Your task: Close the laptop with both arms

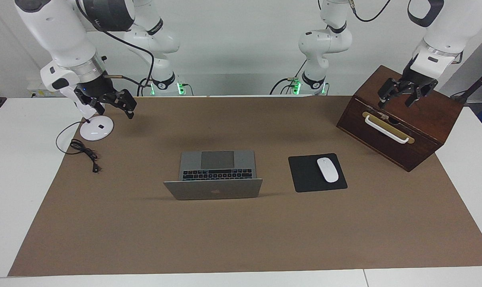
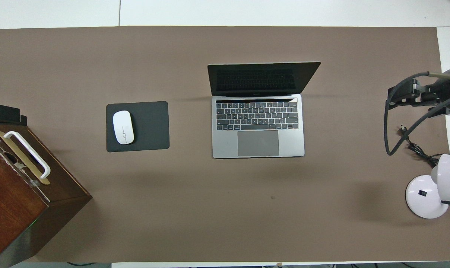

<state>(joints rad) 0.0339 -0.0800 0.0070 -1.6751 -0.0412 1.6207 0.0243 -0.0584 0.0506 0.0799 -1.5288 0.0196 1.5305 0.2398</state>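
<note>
The silver-grey laptop (image 1: 217, 167) (image 2: 258, 126) lies open in the middle of the brown mat. Its keyboard and trackpad are toward the robots, and its lid (image 1: 214, 189) stands up, leaning away from them. My right gripper (image 1: 113, 109) (image 2: 396, 95) hangs open in the air over the right arm's end of the mat, high up and to one side of a white lamp base, well apart from the laptop. My left gripper (image 1: 396, 101) hovers open over the top of a wooden box at the left arm's end. Neither gripper holds or touches anything.
A black mouse pad (image 1: 305, 175) (image 2: 150, 126) with a white mouse (image 1: 328, 170) (image 2: 123, 127) lies beside the laptop toward the left arm's end. The brown wooden box (image 1: 424, 119) (image 2: 20, 193) has a white handle. A white lamp base (image 1: 96, 128) (image 2: 424, 195) and black cable (image 1: 85, 153) sit at the right arm's end of the mat.
</note>
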